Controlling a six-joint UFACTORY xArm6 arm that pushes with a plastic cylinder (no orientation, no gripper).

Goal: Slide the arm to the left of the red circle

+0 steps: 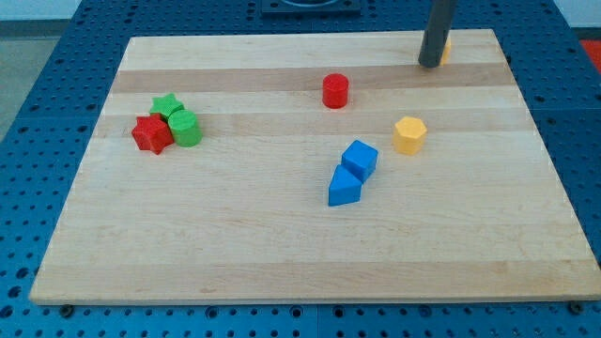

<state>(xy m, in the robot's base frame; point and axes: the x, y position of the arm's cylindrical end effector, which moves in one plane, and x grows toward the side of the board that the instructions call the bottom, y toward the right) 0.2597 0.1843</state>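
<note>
The red circle (pixel 335 91) is a short red cylinder standing in the upper middle of the wooden board (pixel 235 244). My rod comes down from the view's top at the right, and my tip (pixel 431 65) rests on the board near its top right corner, well to the right of the red circle and a little above it. A yellow block (pixel 445 45) shows just behind the rod, mostly hidden by it.
A yellow hexagon (pixel 409 134) lies right of centre. A blue cube (pixel 360 159) and a blue wedge-like block (pixel 345 187) touch near the middle. At the left, a red star (pixel 151 134), a green star (pixel 167 105) and a green cylinder (pixel 186 128) cluster together.
</note>
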